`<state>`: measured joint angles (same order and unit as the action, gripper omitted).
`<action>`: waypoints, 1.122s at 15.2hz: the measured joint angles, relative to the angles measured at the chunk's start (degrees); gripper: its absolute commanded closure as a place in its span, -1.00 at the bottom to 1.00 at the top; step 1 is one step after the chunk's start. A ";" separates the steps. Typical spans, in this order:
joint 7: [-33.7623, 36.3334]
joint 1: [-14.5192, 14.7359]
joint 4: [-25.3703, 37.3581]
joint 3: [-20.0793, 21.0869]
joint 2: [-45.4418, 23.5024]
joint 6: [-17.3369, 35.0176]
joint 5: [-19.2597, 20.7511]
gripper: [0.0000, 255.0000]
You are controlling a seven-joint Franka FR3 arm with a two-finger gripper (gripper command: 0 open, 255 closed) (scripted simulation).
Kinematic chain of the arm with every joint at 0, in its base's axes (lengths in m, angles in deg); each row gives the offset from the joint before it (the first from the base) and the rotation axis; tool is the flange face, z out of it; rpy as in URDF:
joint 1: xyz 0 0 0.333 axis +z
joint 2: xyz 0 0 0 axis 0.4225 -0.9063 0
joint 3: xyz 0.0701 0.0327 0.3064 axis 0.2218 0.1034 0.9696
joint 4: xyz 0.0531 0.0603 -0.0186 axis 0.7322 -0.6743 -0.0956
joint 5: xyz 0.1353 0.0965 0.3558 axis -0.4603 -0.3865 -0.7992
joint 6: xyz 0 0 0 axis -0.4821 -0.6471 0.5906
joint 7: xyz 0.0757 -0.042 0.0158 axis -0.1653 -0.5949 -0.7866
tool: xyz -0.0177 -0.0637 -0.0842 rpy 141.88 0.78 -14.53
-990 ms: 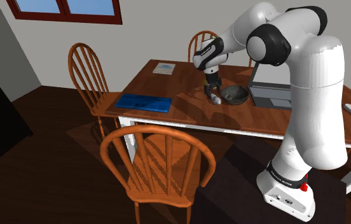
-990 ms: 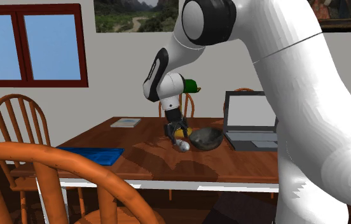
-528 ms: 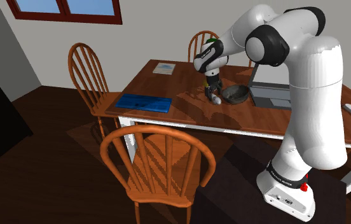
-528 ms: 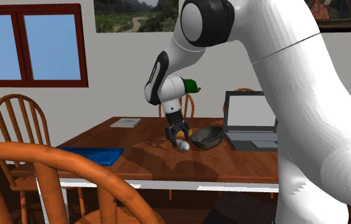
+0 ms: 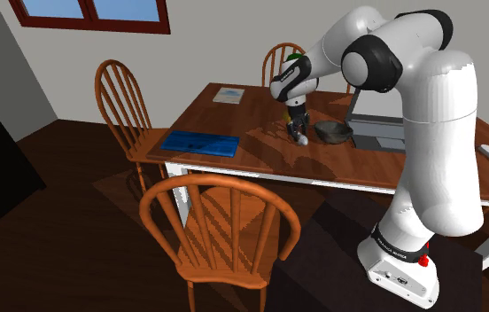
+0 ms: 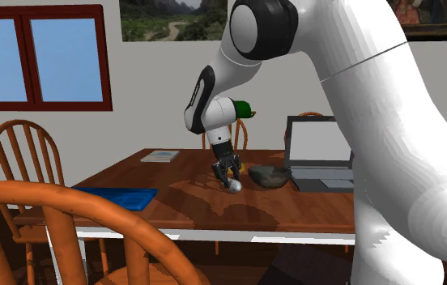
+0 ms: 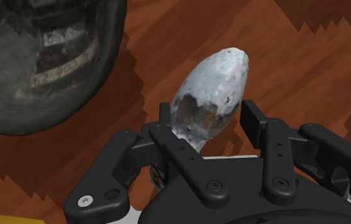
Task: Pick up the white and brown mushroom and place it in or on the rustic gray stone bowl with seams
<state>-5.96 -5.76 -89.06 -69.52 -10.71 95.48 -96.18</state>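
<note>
We look down over the surface (image 5: 243, 128) from beside and a little behind the stand (image 5: 322, 266). Our second camera sits low behind a chair (image 6: 52, 198), close by the arm (image 6: 392, 162), facing the window (image 6: 36, 57) wall, and sees the same surface. Our third rides the arm's tip, looking closely past the fingers (image 7: 255, 124).

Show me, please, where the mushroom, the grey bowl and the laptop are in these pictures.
mushroom (image 7: 215, 83), wrist view, on its pale speckled surface.
stone bowl (image 6: 270, 177), second exterior view, on its outer wall.
laptop (image 6: 319, 144), second exterior view, on its open screen.
</note>
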 measured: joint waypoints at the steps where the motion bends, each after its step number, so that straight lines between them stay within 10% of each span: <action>1: 0.01 0.00 0.02 0.00 -0.01 -0.02 0.00 1.00; 17: 1.77 2.37 3.05 -2.61 5.60 -7.51 4.20 1.00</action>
<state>-4.19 -3.38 -86.00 -72.13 -5.11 87.97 -91.98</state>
